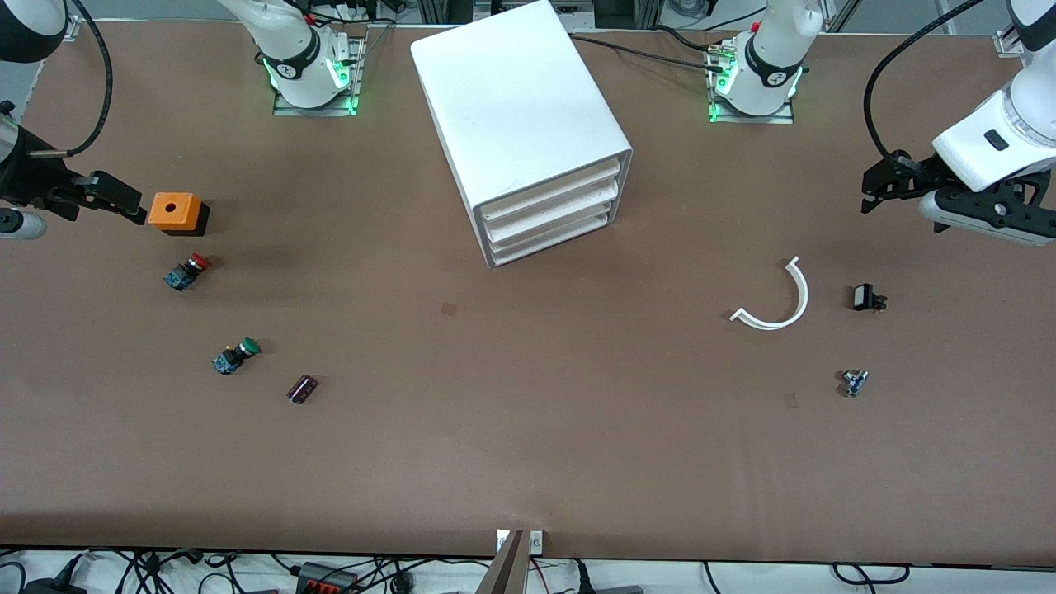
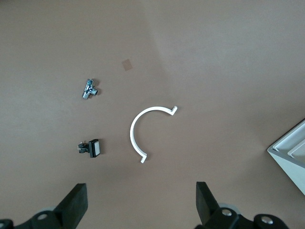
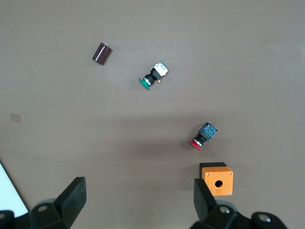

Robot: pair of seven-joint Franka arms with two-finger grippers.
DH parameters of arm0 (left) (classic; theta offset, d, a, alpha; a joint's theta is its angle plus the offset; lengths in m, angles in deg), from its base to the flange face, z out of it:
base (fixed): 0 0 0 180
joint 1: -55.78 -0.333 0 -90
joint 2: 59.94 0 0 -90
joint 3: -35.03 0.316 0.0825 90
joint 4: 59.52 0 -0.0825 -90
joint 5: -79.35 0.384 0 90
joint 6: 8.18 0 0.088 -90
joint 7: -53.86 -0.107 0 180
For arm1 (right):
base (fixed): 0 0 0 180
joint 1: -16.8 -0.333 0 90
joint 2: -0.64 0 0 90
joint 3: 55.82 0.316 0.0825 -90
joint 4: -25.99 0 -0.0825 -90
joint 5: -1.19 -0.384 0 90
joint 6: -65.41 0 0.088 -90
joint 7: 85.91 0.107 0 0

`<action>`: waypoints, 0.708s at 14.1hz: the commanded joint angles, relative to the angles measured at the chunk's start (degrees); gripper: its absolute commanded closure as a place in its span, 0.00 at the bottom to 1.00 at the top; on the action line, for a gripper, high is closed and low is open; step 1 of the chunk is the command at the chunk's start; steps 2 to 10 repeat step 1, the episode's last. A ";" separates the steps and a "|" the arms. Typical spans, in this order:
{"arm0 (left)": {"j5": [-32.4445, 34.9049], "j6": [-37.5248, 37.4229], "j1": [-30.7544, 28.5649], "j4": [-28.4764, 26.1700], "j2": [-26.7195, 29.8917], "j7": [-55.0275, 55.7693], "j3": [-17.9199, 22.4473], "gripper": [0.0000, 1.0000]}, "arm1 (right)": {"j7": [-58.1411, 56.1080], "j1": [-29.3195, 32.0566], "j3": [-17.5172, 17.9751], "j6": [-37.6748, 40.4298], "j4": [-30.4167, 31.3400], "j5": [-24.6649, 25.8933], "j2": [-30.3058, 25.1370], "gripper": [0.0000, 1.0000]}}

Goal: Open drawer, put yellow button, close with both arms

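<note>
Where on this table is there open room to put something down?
Bare brown tabletop stretches from the white three-drawer cabinet toward the camera. The dark purple cylinder and white curved plastic strip border it. Either end is crowded with small parts.

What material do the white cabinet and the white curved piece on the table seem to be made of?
Cabinet: probably plastic, possibly painted metal; smooth matte white faces, rounded edges. Curved piece: likely rigid plastic; thin, evenly white, holding its half-ring shape with small bent ends.

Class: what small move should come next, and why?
Probably bring the open left end effector to the top drawer: all three drawers are shut, and their fronts face the left arm's end. The right end effector waits open beside the orange box.
</note>
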 commanded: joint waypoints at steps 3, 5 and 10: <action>-1.04 -1.22 0.18 1.70 -0.67 0.32 -0.08 0.00 | -1.10 0.78 0.56 -0.34 0.50 0.05 -0.84 0.00; -1.04 -1.22 0.18 1.70 -0.67 0.32 -0.08 0.00 | -1.10 0.78 0.56 -0.34 0.50 0.05 -0.84 0.00; -1.04 -1.22 0.18 1.70 -0.67 0.32 -0.08 0.00 | -1.10 0.78 0.56 -0.34 0.50 0.05 -0.84 0.00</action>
